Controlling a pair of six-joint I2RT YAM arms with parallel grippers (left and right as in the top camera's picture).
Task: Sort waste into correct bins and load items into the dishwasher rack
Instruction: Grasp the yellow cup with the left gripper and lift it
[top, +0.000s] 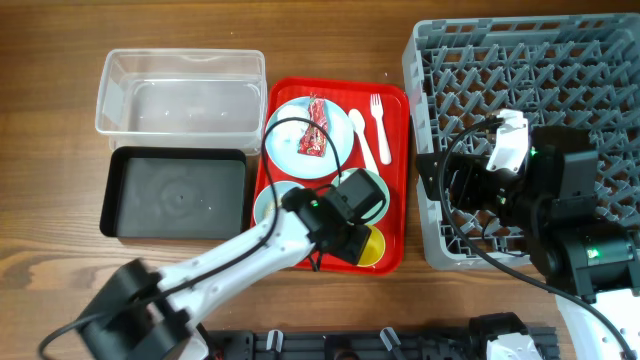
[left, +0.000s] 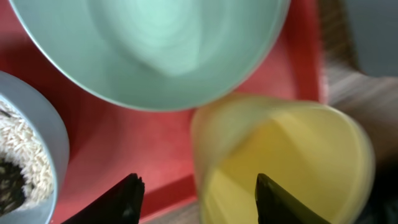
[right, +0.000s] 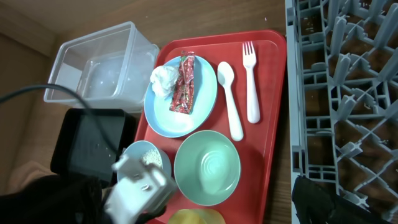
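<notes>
My left gripper is open over the red tray's near corner, one finger inside the yellow cup and one outside, astride its rim. The mint green bowl lies just beyond, and the small blue bowl holding rice is to the left. The light blue plate carries the red wrapper and the tissue ball. The spoon and fork lie beside it. My right gripper is open and empty above the grey rack.
The clear tub stands at the back left with the black tray in front of it, both left of the red serving tray. The rack's left edge is close to the red tray's right rim.
</notes>
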